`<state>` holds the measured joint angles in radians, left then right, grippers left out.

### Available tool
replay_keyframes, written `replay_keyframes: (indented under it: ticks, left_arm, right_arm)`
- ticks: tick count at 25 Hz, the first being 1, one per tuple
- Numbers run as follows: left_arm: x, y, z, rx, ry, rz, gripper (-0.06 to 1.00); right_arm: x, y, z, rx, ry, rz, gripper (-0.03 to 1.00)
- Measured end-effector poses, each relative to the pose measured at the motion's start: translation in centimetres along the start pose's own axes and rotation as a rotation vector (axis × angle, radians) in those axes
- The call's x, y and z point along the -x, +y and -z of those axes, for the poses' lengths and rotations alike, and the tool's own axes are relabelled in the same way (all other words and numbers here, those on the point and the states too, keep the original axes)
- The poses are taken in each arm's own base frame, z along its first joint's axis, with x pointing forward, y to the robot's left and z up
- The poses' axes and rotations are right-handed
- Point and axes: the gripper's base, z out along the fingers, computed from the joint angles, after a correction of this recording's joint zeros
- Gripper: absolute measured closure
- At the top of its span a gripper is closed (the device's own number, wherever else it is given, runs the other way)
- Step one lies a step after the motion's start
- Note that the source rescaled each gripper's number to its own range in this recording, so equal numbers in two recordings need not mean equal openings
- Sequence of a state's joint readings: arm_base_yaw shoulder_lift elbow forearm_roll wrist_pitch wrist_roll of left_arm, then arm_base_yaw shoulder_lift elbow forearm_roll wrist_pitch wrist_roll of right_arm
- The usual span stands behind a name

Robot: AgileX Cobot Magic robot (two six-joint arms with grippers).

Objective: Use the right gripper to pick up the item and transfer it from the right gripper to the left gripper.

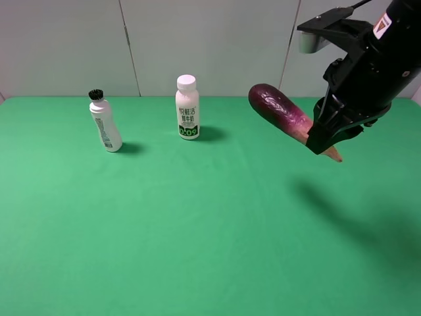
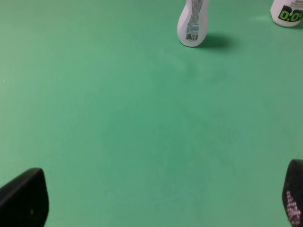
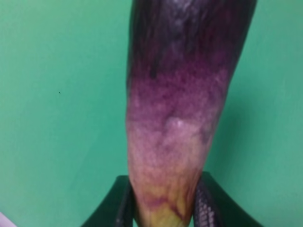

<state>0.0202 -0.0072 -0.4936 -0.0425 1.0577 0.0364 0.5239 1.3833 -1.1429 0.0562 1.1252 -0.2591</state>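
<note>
The toy eggplant is dark purple fading to pink, with a tan tip. My right gripper is shut on its pink and tan end and holds it high above the green table at the right, purple end pointing left and up. In the right wrist view the eggplant fills the middle, with a black finger at each side of its narrow end. My left gripper is open and empty high over bare green cloth; only its two fingertips show. It is out of the high view.
A white bottle with a black cap stands at the back left, leaning a little. A white drink bottle with green lettering stands upright at the back middle. Both show far off in the left wrist view. The green table spreads in front.
</note>
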Motion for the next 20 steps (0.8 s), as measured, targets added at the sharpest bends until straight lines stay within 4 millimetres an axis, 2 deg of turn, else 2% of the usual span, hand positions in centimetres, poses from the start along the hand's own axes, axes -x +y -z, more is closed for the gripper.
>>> replay_keyframes:
  ticks: [14,20]
  left_arm:
    - [0.0,-0.2,0.0,-0.018,-0.001,-0.002,-0.04]
    - [0.0,-0.9,0.0,-0.095,-0.008,-0.049,-0.04]
  right_arm:
    - [0.1,0.8,0.0,0.068,-0.011,0.142,0.97]
    - [0.5,3.8,-0.1,0.036,0.005,0.338,0.97]
